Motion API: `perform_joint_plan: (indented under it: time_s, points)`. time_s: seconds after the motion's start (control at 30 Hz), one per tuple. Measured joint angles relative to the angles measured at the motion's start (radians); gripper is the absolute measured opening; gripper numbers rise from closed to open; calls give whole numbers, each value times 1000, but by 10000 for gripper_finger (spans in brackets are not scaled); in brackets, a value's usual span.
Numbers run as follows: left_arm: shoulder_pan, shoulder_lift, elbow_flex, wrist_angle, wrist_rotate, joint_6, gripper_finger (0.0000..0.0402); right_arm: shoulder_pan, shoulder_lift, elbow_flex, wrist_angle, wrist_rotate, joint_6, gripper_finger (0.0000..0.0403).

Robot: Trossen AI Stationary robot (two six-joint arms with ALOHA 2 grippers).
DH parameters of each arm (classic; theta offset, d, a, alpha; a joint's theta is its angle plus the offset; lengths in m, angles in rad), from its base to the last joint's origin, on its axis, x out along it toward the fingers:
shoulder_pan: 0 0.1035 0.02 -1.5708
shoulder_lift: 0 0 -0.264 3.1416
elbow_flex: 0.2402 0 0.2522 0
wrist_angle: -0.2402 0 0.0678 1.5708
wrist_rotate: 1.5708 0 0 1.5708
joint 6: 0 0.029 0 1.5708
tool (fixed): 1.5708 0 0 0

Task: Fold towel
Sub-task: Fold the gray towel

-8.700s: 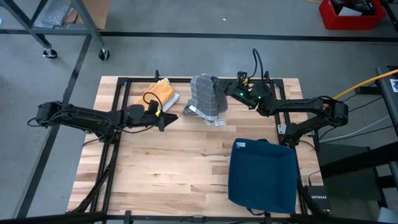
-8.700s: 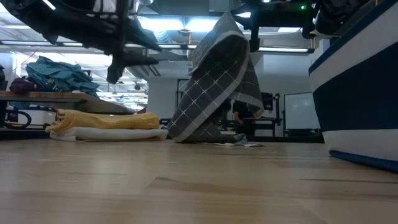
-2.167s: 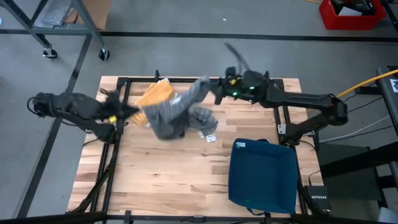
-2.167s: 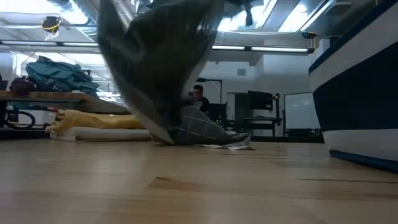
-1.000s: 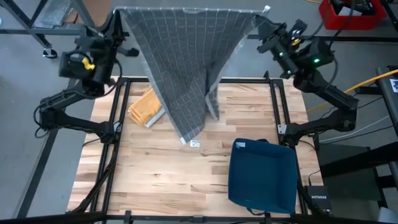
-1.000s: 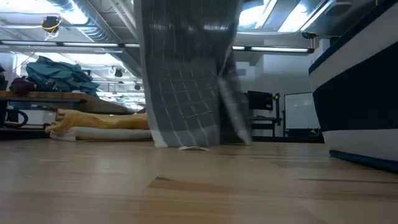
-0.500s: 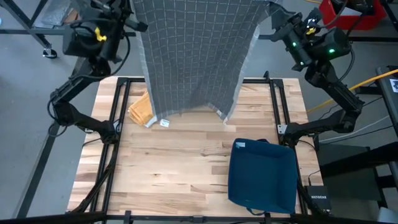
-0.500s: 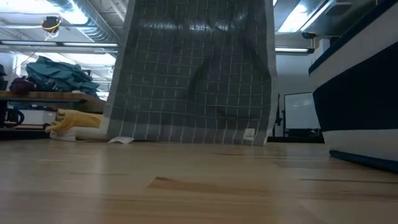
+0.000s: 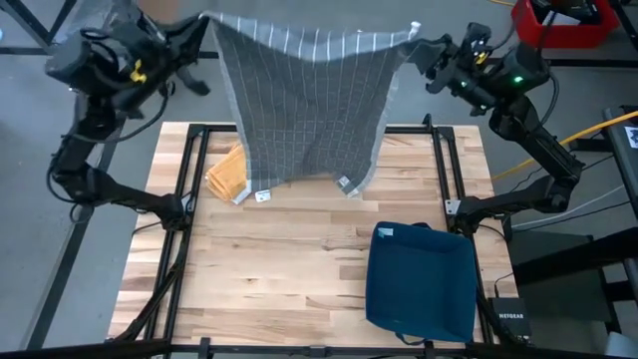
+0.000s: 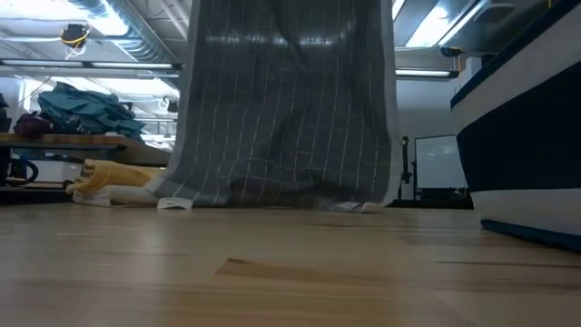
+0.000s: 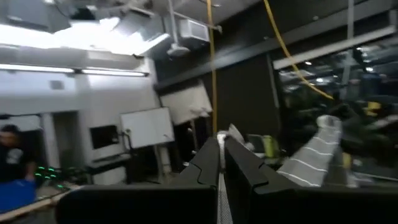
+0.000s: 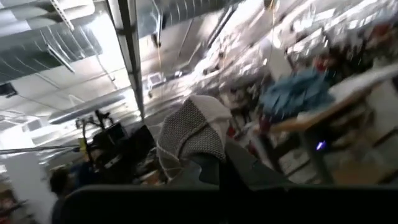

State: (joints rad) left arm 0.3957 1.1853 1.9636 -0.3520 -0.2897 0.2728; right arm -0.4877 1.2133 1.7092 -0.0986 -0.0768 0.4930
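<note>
Grey floor (image 9: pixel 329 90), ceiling strip lights (image 10: pixel 86 64), whiteboard (image 10: pixel 436 162), possibly cluttered shelf (image 10: pixel 64 138).

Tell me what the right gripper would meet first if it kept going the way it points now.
The right gripper, shut on a top corner of the grey checked towel, points toward the left gripper holding the other corner. Only the stretched towel edge seems to lie along that line, though depth is unclear.

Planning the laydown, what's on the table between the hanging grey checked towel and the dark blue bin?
Bare wood tabletop lies between the grey checked towel and the dark blue bin, seen in the high view.
</note>
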Motion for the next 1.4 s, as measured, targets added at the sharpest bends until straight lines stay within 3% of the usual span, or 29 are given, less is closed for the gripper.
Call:
perform_joint_plan:
  time_s: [0.13, 0.37, 0.63, 0.87, 1.17, 1.27, 1.4]
  points:
    - [-42, -48, 0, -28, 0, -33, 0, 25, 0, 0, -10, -21, 31, 1]
    - [-44, -66, 0, 150, -3, 10, 0, 24, 5, 56, 63, 80, -5, 1]
    - [-41, -28, -1, 320, -9, 85, 0, 24, 30, 100, 134, 110, 0, 1]
    - [-41, -30, 1, 187, -15, 96, 0, 23, 53, 100, 70, 7, 70, 1]
    - [-60, -127, 1, 38, -9, -55, 0, 24, 53, 100, 24, -158, 224, 1]
    - [-63, -153, 1, 56, -3, -57, 0, 24, 57, 100, 22, -143, 227, 1]
    - [-62, -150, -1, 106, -6, -48, 0, 24, 60, 99, 39, -14, 138, 1]
